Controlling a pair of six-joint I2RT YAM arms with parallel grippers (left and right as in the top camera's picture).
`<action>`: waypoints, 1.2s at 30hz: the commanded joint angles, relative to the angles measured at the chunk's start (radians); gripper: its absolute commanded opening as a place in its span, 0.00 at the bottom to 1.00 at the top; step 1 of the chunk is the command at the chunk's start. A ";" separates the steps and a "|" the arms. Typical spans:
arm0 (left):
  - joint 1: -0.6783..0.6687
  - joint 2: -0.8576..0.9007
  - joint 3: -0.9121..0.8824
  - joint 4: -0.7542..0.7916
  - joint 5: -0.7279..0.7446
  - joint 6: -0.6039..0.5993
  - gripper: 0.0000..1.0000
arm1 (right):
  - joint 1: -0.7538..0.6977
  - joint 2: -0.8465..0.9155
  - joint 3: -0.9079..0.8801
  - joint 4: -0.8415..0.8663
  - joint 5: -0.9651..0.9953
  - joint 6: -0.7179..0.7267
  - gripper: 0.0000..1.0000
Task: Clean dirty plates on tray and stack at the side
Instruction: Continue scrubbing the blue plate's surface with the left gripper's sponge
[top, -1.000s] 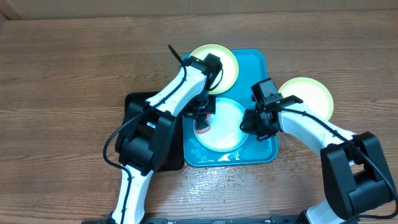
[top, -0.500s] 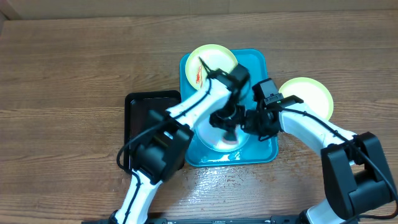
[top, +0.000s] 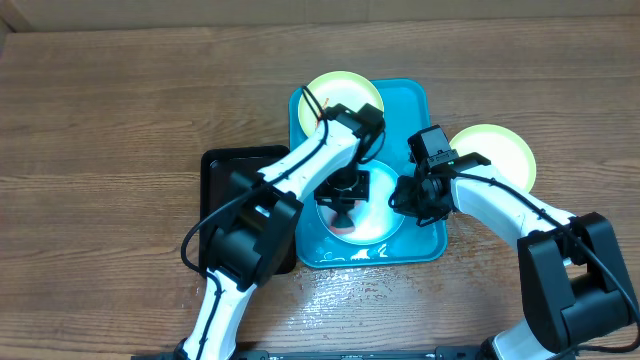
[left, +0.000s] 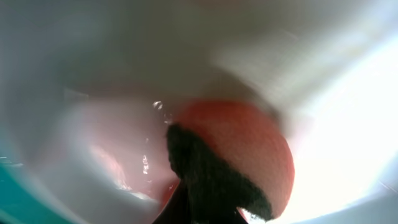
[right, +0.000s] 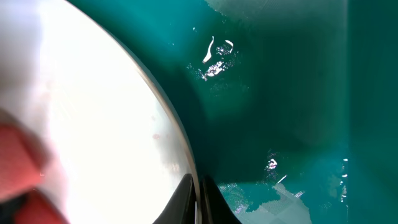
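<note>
Gripping sponge on plate in tray, left claw; right claw pinching its rim; black tray alongside.

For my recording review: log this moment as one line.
left gripper: red sponge pressed on light blue round plastic plate | right gripper: pinching plate rim | turquoise rectangular plastic tray: wet

Wood table, tray, blk tray, plate

2 white arms, black joints, black cables
</note>
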 joint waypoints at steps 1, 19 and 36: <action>0.004 0.020 -0.008 -0.002 -0.163 -0.018 0.05 | 0.009 0.014 -0.005 0.009 0.043 0.002 0.04; 0.040 0.019 0.026 0.116 -0.227 0.090 0.04 | -0.029 0.014 0.004 0.028 0.156 0.194 0.04; -0.089 0.020 0.013 0.246 0.246 0.053 0.04 | -0.040 0.014 0.004 -0.043 0.156 0.215 0.04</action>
